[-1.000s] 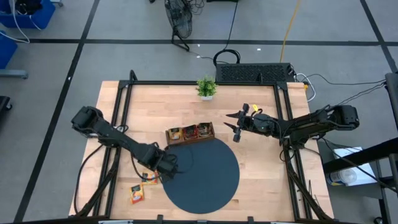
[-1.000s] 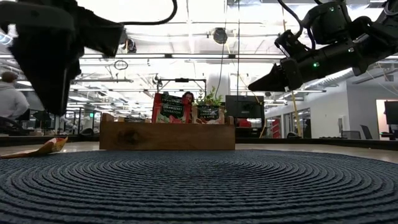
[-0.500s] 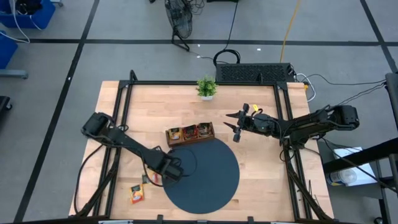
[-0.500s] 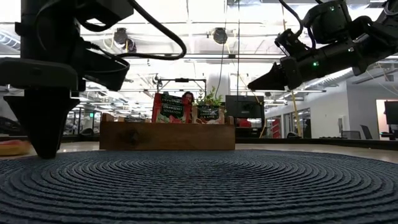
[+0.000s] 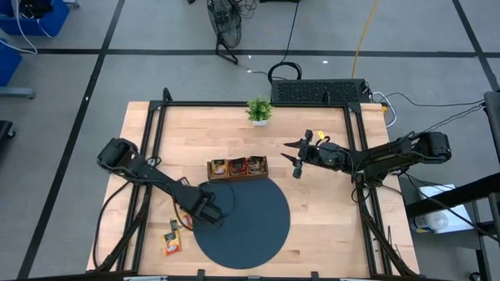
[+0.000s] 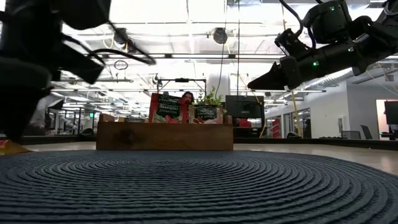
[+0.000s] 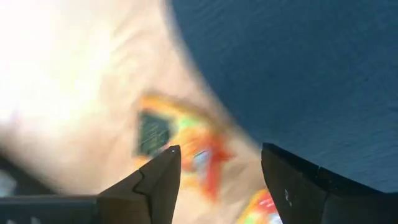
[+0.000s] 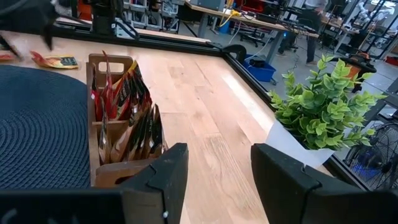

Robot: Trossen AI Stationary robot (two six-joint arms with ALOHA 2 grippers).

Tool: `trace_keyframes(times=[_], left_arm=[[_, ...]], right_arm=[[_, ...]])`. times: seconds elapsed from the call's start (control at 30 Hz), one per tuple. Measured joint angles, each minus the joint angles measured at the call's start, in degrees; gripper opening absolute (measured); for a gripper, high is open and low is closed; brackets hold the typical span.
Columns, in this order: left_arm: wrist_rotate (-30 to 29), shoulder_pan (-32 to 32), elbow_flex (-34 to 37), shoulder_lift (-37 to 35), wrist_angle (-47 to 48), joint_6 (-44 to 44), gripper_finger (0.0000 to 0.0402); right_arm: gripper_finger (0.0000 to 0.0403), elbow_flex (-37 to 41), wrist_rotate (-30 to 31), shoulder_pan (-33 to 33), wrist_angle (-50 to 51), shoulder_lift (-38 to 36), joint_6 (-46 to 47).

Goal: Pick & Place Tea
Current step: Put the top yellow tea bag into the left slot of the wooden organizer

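Observation:
Two yellow-orange tea sachets lie flat on the wood, left of the dark round mat. My left gripper points down over the mat's left rim. It is open in the left wrist view, with a blurred sachet below its fingers. More sachets stand on edge in the wooden tray at the mat's far side. My right gripper hangs open in the air right of the tray, nothing between its fingers. My left gripper comes from above, pointing steeply down. One finger stands over the mat's left edge, the other over the wood beside the sachet. Whether either finger touches the mat or the sachet I cannot tell.
A small potted plant stands at the far middle of the table. A black frame rail runs along the table's sides. Bare wood lies right of the mat.
My left gripper has come down over the mat's left part, tipped steeper, then gone toward the table's left edge. The mat has slid a little toward the left edge with it. The loose sachet nearest the mat has shifted left too; the tray and the other loose sachet stay about where they were.

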State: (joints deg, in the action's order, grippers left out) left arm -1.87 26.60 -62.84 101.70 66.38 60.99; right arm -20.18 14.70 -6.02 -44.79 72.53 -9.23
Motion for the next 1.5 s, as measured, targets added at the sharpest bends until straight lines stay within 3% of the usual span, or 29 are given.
trace_keyframes(times=[0.6,0.83,1.1,1.3,1.4,1.5], left_arm=[[-1.61,2.88,0.14,-2.04,1.01,-0.80,0.0223],[0.12,4.81,4.25,-2.06,0.76,2.56,0.0223],[0.45,4.89,9.64,-2.47,-9.69,0.62,0.0223],[1.06,4.89,11.38,-2.49,-11.15,0.22,0.0222],[1.53,4.89,11.42,-2.41,-11.12,0.16,0.0209],[2.27,4.69,11.49,-2.32,-11.25,-0.53,0.0168]], right_arm=[[0.0160,0.02,0.00,0.02,0.03,0.00,0.02],[0.0160,0.02,0.00,0.02,0.04,0.00,0.02],[0.0160,0.04,0.00,0.02,0.04,0.00,0.05],[0.0160,0.06,0.00,0.02,0.00,0.00,0.11],[0.0160,0.06,0.00,0.02,-0.14,0.00,0.11],[0.0160,0.06,0.00,0.02,-0.14,0.00,0.11]])
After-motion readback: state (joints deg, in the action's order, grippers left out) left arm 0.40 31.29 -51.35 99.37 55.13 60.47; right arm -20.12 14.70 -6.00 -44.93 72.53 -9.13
